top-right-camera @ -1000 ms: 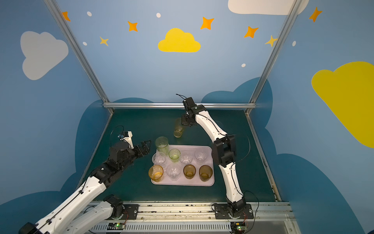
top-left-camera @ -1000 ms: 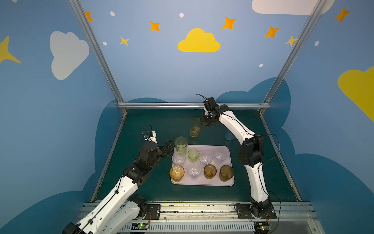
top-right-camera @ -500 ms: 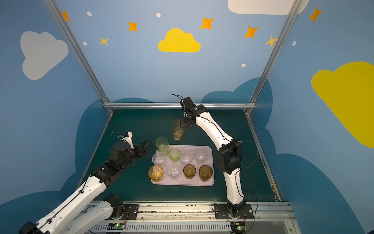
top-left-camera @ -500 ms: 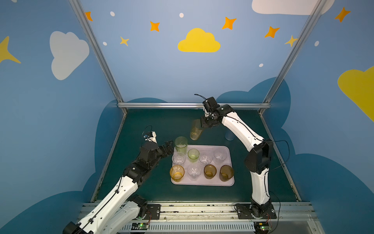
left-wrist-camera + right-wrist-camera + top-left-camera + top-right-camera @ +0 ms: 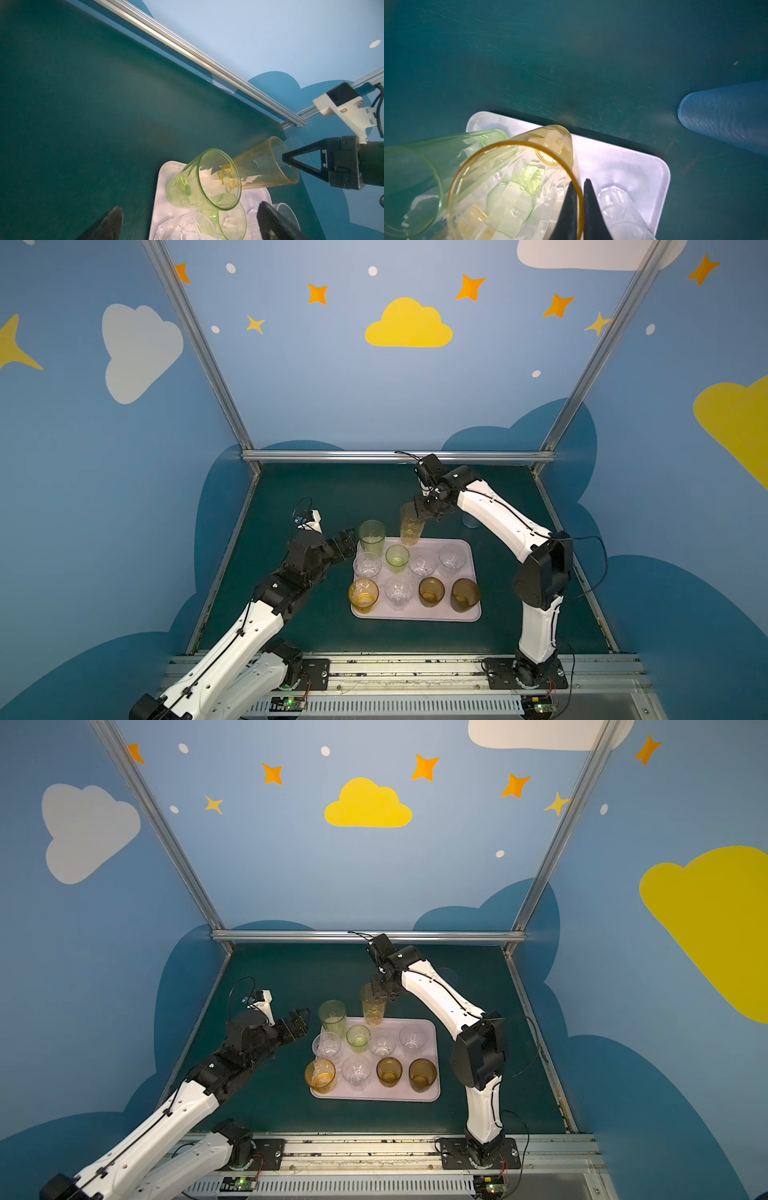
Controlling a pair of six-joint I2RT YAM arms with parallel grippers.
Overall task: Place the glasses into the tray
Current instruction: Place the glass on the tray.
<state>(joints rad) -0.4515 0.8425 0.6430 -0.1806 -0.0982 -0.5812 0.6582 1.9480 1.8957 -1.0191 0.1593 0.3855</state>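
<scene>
Amber glass [image 5: 411,526], rim in clenched right claw [image 5: 579,182], above tray [image 5: 440,540] edge; left claw [image 5: 348,536] wide, empty.

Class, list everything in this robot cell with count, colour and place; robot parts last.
tray: one, pink-lilac, mid-table
table: one, dark green, cell floor
clear glasses: four, see-through, on tray
brown glasses: two, brown, tray's near right
short amber glass: one, amber, tray's near-left corner
small green glass: one, green, tray's far half
tall green glass: one, green, tray's far-left corner
tall amber glass: one, amber, tilted over tray's far edge
pale blue glass: one, blue, on table beyond tray
left tool: one, black, open beside tall green glass
right tool: one, black, shut on tall amber glass's rim
</scene>
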